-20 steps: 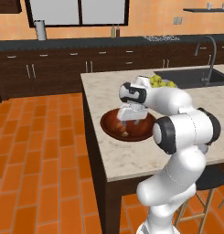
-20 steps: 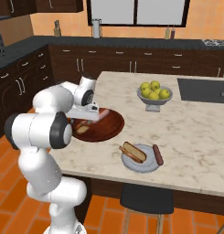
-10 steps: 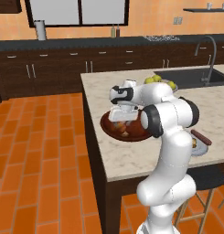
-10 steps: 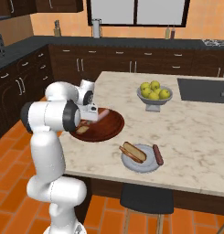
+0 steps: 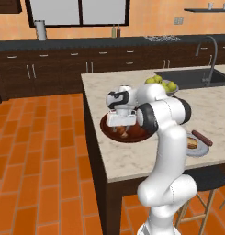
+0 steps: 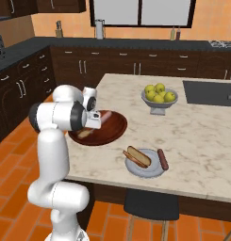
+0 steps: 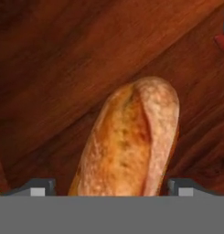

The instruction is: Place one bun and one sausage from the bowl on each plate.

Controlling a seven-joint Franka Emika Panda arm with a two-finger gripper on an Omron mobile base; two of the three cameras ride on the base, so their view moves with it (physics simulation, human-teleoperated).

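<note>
Hand view has the gripper [image 7: 111,194] wide open with nothing in it yet, one tip at about 8 o'clock, the other at 4, and the bun [image 7: 129,141] running up between them toward 12. It lies on the dark wood of the bowl [image 7: 63,59], and a bit of red pokes in at 2 o'clock, maybe a sausage, too small to tell. In the left base view the hand is down over the bowl [image 5: 109,131] near the island's left edge, with the grey plate [image 5: 199,149] off at 3 o'clock. The right base view shows that plate [image 6: 144,170] already carrying a bun and a sausage, so I'd guess this bun is meant for the other plate, which I can't spot. The apple bowl [image 6: 158,101] sits well apart at 1 o'clock. To do the grab well, I'd say: keep the tips squared across the bun's short width, drop until they straddle its sides without scraping the wood, close gently since bread squashes, then lift straight up before swinging away.
</note>
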